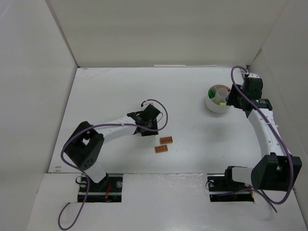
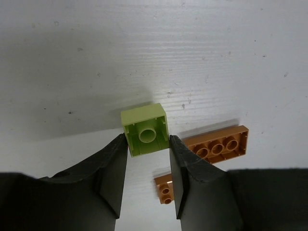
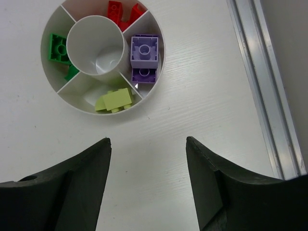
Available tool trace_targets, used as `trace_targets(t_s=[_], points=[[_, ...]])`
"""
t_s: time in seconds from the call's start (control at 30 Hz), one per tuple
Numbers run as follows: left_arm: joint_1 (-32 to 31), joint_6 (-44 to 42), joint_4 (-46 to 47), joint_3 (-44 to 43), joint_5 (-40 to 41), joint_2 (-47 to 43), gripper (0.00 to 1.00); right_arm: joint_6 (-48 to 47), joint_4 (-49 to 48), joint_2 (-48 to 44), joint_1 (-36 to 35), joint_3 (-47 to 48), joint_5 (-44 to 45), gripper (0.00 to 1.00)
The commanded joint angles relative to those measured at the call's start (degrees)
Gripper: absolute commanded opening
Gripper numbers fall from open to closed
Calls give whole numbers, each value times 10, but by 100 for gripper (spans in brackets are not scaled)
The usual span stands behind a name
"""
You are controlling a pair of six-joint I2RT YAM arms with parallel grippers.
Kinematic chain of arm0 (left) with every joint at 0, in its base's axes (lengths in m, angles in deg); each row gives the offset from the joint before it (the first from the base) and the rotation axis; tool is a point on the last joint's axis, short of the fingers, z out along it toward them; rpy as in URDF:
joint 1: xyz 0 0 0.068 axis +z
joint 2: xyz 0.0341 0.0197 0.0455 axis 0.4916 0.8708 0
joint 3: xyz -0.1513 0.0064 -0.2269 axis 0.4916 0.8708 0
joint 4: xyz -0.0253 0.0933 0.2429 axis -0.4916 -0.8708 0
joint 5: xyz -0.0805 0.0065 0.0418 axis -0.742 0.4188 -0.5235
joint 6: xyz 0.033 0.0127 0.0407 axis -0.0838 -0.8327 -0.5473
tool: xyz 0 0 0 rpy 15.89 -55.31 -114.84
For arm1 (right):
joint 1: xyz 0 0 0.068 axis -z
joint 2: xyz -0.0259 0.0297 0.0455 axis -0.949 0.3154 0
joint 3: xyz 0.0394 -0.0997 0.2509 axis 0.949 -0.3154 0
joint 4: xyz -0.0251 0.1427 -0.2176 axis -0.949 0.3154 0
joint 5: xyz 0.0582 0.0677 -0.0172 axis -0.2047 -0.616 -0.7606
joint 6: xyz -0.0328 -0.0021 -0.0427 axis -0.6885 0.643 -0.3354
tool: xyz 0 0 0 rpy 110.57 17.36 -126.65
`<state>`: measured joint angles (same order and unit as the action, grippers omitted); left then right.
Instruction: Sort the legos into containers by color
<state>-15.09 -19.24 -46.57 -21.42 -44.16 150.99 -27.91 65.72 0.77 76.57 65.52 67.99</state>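
You have the left end effector (image 2: 148, 144) clenched on a pale yellow-green lego (image 2: 145, 129) at its tips | orange-brown legos (image 2: 217, 144) lie on the surface (image 2: 144, 48) at its 4 o'clock | right end effector (image 3: 148, 142) released, dish (image 3: 79, 91) at 11 o'clock.

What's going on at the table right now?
The left gripper is shut on a pale yellow-green brick, seemingly lifted off the table, near two loose orange-brown bricks. The right gripper hangs open and empty beside the round white dish, whose outer sections hold red bricks, green bricks, purple bricks and a light green brick. The orange-brown ones are not yet sorted.
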Motion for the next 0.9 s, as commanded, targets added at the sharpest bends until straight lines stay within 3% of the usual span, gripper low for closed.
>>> trace_targets(t_s=[0.0, 0.1, 0.23, 0.27, 0.3, 0.57, 0.67, 0.87], points=[[-6, -22, 5, -44, 5, -15, 23, -3, -19, -37, 1, -4, 5, 69], [-6, -73, 35, -89, -24, -15, 23, -3, -14, -60, 1, -15, -12, 69], [-12, -159, 92, -186, -84, 36, 23, -3, 7, -120, 1, -15, -25, 77], [-12, -169, 92, -216, -101, 54, 23, -3, 7, -130, 1, -15, -32, 81], [-18, -189, 92, -248, -111, 73, 21, -3, 7, -140, 1, -15, -37, 99], [-43, -235, 80, -585, -213, 264, 21, -12, 28, -230, 1, 10, -50, 100], [-49, -235, 87, -666, -246, 330, 21, -12, 28, -271, 1, 10, -37, 100], [-60, -199, 152, -734, -244, 399, 27, 6, -6, -343, 1, -19, -14, 100]])
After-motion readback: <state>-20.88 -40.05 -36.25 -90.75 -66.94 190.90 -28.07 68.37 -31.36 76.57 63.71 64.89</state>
